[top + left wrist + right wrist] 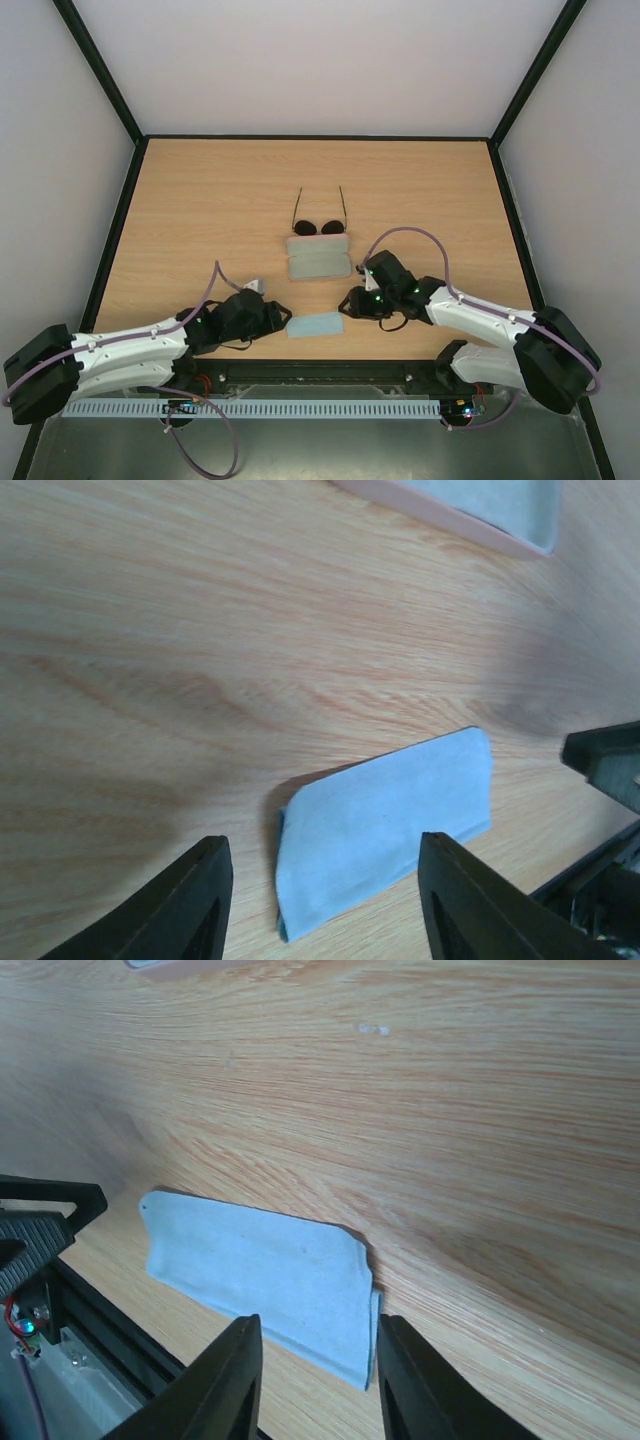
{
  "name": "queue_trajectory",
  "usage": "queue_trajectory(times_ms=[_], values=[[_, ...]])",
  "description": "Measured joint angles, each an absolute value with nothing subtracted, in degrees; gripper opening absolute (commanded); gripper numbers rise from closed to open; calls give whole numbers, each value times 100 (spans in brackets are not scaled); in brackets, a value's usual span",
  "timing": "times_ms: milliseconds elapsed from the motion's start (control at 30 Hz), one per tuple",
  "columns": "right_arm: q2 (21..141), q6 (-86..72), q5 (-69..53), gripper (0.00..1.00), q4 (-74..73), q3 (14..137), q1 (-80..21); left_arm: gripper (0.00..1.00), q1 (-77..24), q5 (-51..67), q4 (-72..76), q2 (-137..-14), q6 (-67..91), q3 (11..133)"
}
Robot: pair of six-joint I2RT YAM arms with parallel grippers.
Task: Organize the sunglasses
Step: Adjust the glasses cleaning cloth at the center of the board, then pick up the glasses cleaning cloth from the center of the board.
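The sunglasses (319,226) lie mid-table with their round dark lenses against the far edge of the pink case (318,257) and their temple arms pointing away. The case lies open; one corner (480,510) shows in the left wrist view. A folded light blue cloth (315,325) lies flat near the table's front edge. My left gripper (283,318) is open at its left end, fingers either side of the cloth (385,830) without holding it. My right gripper (348,303) is open at its right end, jaws straddling the cloth's folded edge (270,1270).
A black rail (320,372) runs along the near edge just in front of the cloth. Black frame posts and pale walls (60,200) bound the wooden table (220,200) on three sides. The right gripper's finger (605,760) shows in the left wrist view.
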State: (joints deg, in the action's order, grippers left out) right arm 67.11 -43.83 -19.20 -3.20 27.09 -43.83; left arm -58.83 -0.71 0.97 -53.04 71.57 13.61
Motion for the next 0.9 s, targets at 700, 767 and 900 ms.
queue_trajectory(times_ms=[700, 767, 900], values=[[7461, -4670, -246, 34, -1750, 3645, -5500, 77, -5916, -248, -760, -5590, 6949, 1710], [7566, -4722, -187, 33, -1782, 3662, -5588, 78, -5920, -259, -781, -5564, 6941, 1710], [7769, -4847, -89, 31, -1791, 3704, -5747, 77, -5920, -266, -827, -5502, 6930, 1710]])
